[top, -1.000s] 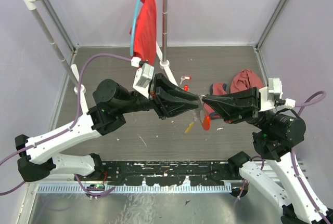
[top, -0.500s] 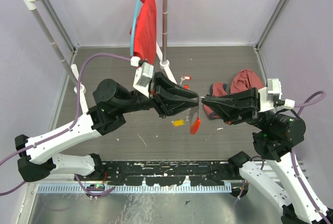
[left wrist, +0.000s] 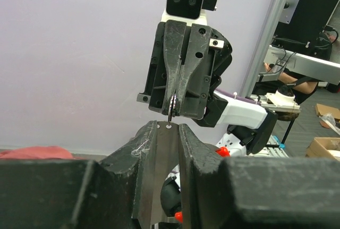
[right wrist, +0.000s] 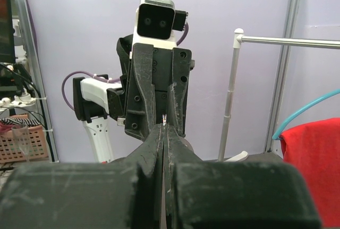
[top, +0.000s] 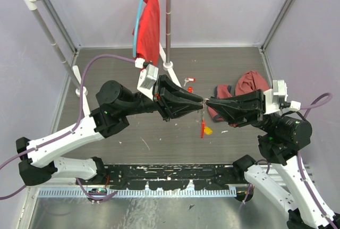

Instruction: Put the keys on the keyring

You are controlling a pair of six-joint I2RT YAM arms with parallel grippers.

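Left claw (left wrist: 169, 129): part open, no key gripped between the pads.
Right claw (left wrist: 173, 113): tip to tip with it, pinched on the thin loop of the keyring (top: 202, 127). The red piece hangs below the tips, above the table (top: 117, 75).

Step, as I judge it: the left claw is about to close on the keyring and take it from the right. Set the left pads either side of the loop and close slowly. Hold the right pinch tight until then or the keyring may drop.

Containers: none holds keys. A spare key (top: 188, 80) lies loose on the table. Basket (right wrist: 18, 146) at far left, contents unclear.
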